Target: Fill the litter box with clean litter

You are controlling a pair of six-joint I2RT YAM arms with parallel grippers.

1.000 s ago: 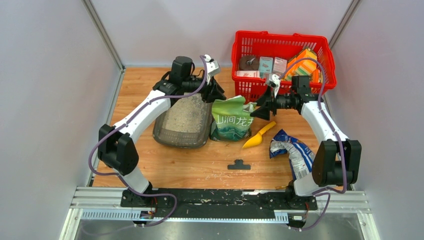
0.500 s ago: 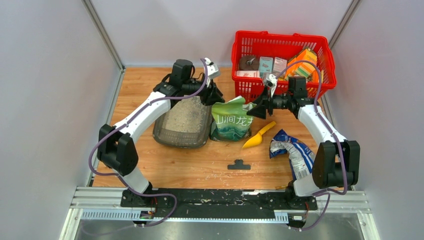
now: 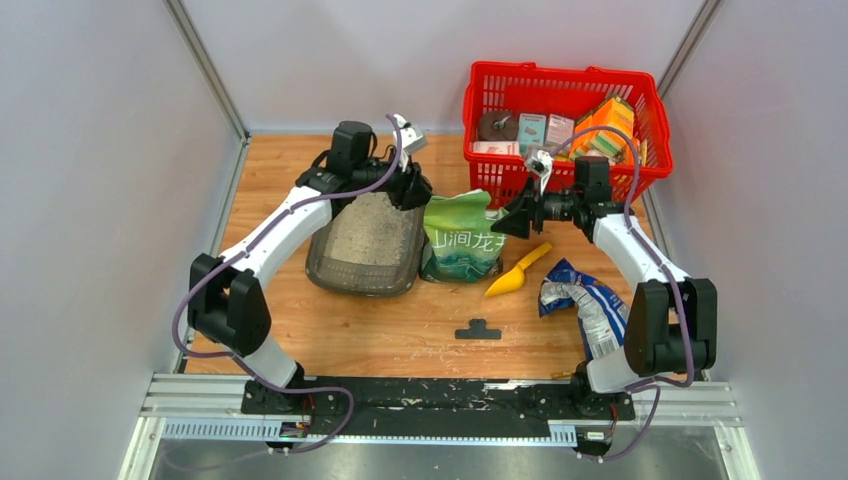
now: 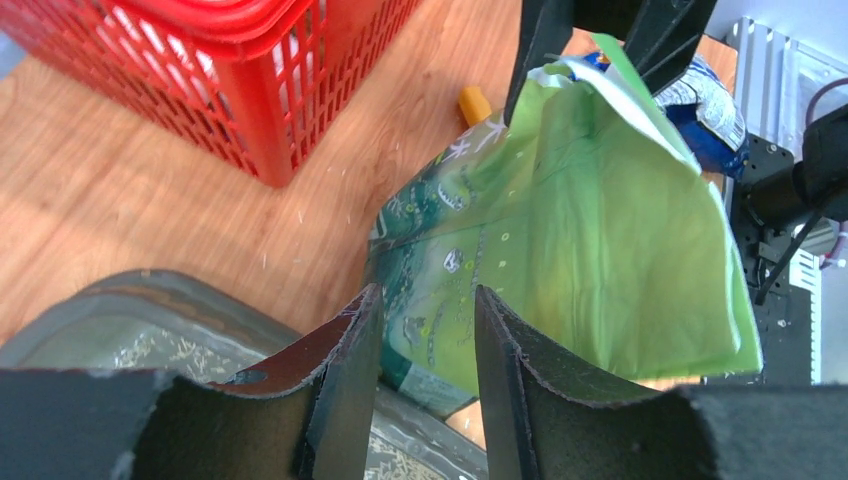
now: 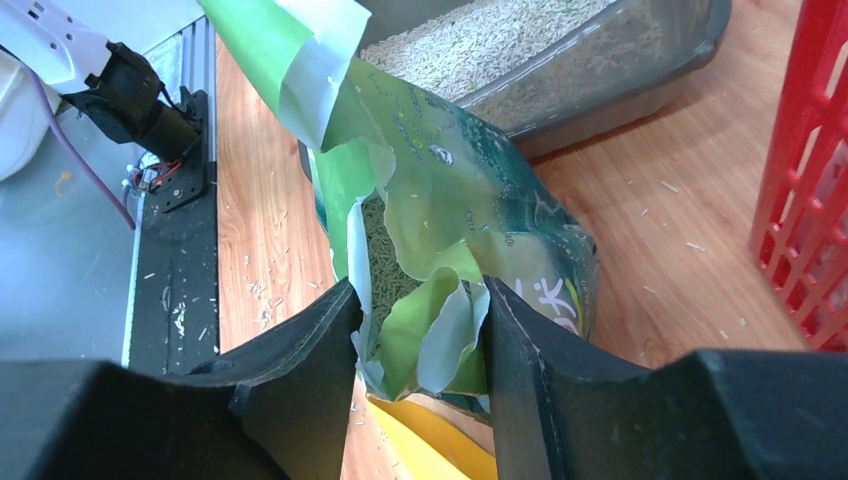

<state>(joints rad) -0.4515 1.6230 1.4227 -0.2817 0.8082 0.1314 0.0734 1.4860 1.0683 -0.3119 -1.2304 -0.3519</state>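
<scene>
The dark grey litter box (image 3: 345,272) lies left of centre with pale clean litter (image 3: 368,230) spread in it. Next to it stands a torn-open green litter bag (image 3: 462,242). My left gripper (image 3: 420,192) hovers over the box's far right corner, open and empty; in the left wrist view the left gripper (image 4: 428,300) faces the bag (image 4: 600,230) above the box rim (image 4: 120,295). My right gripper (image 3: 508,218) is at the bag's top right. In the right wrist view the right gripper (image 5: 420,300) stands apart around the bag's crumpled top flap (image 5: 440,320). Pellets (image 5: 385,255) show inside.
A red wire basket (image 3: 560,82) with boxes stands at the back right. A yellow scoop (image 3: 515,273) lies right of the bag, a crumpled blue and white bag (image 3: 585,300) beyond it. A small black T-shaped piece (image 3: 478,329) lies near the front. Stray litter dots the wood.
The right jaws have narrowed around the bag's top flap, and that gripper edged slightly to the left. The left gripper drew back a little to the left, away from the bag.
</scene>
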